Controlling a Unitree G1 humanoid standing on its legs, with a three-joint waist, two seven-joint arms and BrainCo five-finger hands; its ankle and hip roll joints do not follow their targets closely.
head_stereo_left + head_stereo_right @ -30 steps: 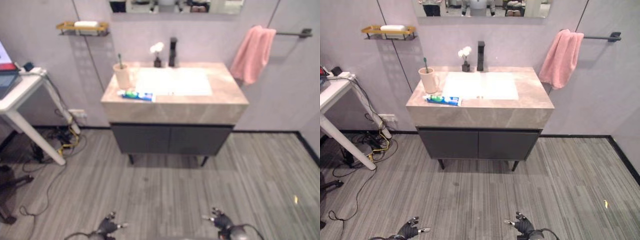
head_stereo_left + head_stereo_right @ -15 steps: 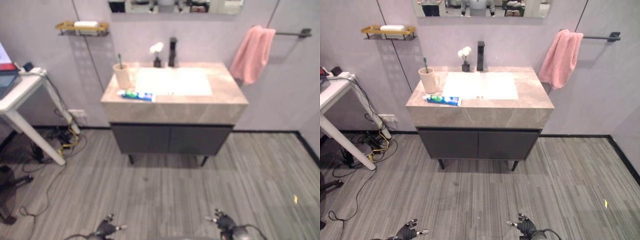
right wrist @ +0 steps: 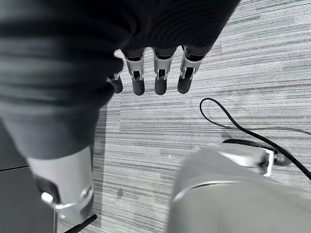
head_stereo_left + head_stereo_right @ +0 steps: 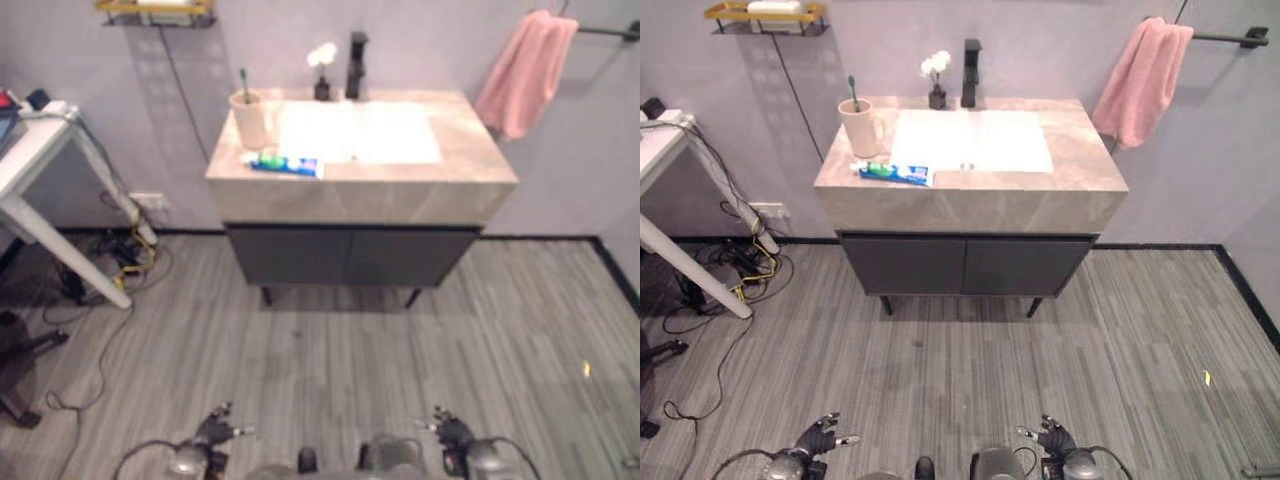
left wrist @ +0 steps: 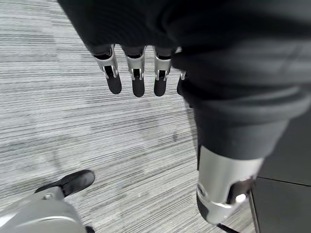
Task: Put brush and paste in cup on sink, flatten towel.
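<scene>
A beige cup (image 4: 861,126) with a green toothbrush (image 4: 852,90) standing in it sits on the stone sink counter (image 4: 980,190) at its left side. A blue and green toothpaste tube (image 4: 894,174) lies flat near the counter's front edge, just before the cup. A pink towel (image 4: 1141,80) hangs bunched over a dark wall rail (image 4: 1230,38) to the right of the counter. Both hands hang low above the floor, far from the counter: my left hand (image 4: 818,438) and my right hand (image 4: 1052,438), each open with straight fingers (image 5: 136,77) and holding nothing.
A black tap (image 4: 970,72) and a small vase of white flowers (image 4: 936,82) stand behind the white basin (image 4: 970,140). A white table (image 4: 665,160) with cables under it stands at the left. A gold shelf (image 4: 765,12) is on the wall. Grey plank floor (image 4: 970,370) lies before the cabinet.
The whole picture has shifted: the counter looks a little larger and higher in view, so the camera has moved and tilted down. Both hands stay low and open.
</scene>
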